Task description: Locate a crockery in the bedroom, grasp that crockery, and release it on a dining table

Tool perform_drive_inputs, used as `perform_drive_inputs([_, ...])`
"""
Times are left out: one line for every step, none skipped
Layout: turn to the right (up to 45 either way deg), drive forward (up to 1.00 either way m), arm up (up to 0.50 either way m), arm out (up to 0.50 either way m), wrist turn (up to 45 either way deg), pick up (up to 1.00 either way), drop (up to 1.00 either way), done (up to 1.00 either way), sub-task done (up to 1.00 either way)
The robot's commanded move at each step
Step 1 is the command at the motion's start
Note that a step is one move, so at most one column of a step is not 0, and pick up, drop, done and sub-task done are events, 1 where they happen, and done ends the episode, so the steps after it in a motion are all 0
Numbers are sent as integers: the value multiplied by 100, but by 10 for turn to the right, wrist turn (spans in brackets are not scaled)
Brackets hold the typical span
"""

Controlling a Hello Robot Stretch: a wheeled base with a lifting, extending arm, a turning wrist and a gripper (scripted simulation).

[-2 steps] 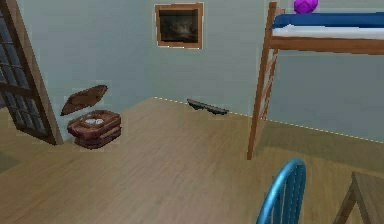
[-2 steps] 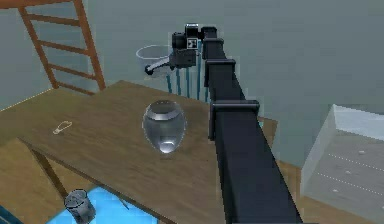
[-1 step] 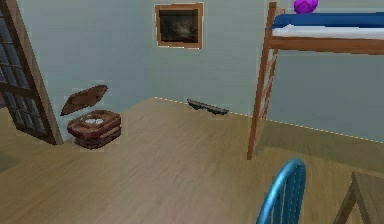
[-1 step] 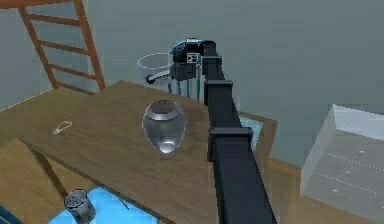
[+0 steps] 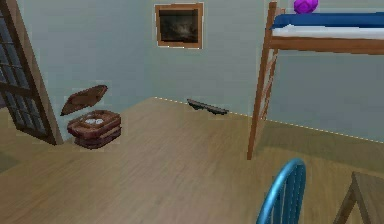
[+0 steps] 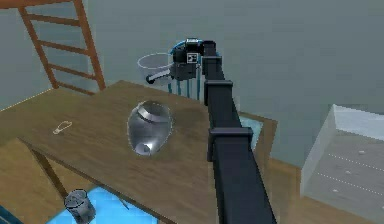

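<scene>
A shiny grey bowl (image 6: 150, 128), the likeliest crockery, sits on the wooden desk (image 6: 60, 160) near the middle of the arm side view. The claw (image 6: 160, 70) is at the bowl's 12 o'clock, past the desk's far edge; whether it grips anything cannot be told. A small metal cup (image 6: 78, 205) stands at the bowl's 7 o'clock. In the forward view, an open suitcase (image 5: 92, 122) lies on the floor at 9 o'clock.

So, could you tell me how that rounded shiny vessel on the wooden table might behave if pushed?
The shiny vessel looks rounded underneath, so it would probably rock or roll rather than slide. Its glossy surface suggests a slippery grip, and if it is glass, it may be fragile.
</scene>
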Motion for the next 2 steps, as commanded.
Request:
perform_drive_inputs([0, 0, 0, 0, 0, 0, 100, 0, 0])
perform_drive_inputs([0, 0, 4, 0, 0, 0, 0, 0, 0])
